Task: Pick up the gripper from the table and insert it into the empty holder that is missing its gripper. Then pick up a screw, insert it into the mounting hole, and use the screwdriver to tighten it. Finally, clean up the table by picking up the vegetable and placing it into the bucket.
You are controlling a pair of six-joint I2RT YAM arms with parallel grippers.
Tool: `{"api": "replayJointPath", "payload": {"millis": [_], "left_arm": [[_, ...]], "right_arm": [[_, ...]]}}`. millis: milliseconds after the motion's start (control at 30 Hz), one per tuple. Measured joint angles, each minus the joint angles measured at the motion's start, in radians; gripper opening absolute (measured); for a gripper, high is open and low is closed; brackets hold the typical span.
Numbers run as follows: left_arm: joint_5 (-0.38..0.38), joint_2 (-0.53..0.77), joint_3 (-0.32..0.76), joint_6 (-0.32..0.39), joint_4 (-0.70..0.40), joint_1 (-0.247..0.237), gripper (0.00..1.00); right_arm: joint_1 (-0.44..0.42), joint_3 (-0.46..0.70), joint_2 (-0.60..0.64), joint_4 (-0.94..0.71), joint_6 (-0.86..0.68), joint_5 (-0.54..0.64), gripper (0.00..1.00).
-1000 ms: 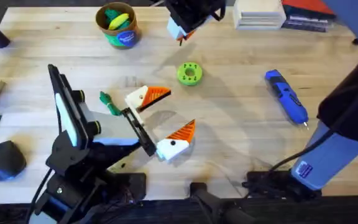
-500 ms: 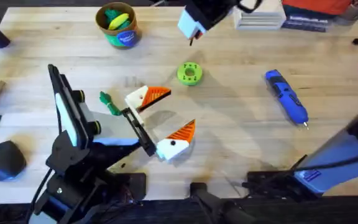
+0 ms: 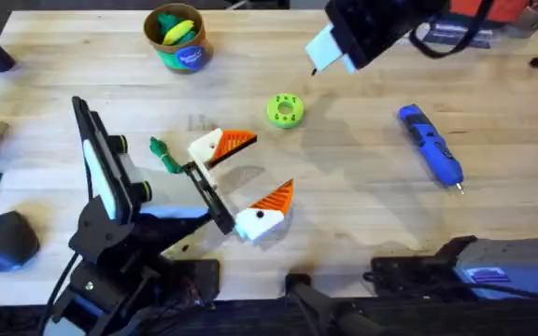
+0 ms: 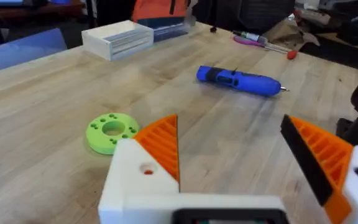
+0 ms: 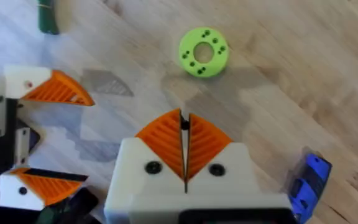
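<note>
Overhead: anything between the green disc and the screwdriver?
No. Bare wood between the green disc and the screwdriver in the overhead view.

A light wooden plank table (image 3: 362, 201) carries several things. Near its far left edge stands a small round tan bucket (image 3: 177, 39) with a green and blue label, holding yellow and green toys. A bright green plastic disc with holes (image 3: 285, 109) lies near the middle. A blue pen-shaped screwdriver (image 3: 430, 145) lies to the right. A small dark-green knobbly toy vegetable (image 3: 163, 154) lies left of centre. A white slatted box (image 4: 117, 39) sits at the far edge.
</note>
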Motion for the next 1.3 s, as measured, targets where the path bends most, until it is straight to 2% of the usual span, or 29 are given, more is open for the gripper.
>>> {"api": "replayJointPath", "payload": {"millis": [267, 700, 967, 1300], "left_arm": [[0.000, 0.000, 0.000, 0.000, 0.000, 0.000, 0.985], [0.000, 0.000, 0.000, 0.000, 0.000, 0.000, 0.985], [0.002, 0.000, 0.000, 0.000, 0.000, 0.000, 0.985], [0.002, 0.000, 0.000, 0.000, 0.000, 0.000, 0.985]], "right_arm": [[0.192, -0.012, 0.029, 0.036, -0.018, -0.044, 0.004], [0.364, -0.015, 0.072, 0.137, -0.014, -0.055, 0.004], [0.426, -0.017, 0.152, 0.147, -0.014, -0.002, 0.004], [0.432, -0.017, 0.155, 0.166, -0.014, 0.028, 0.004]]}}
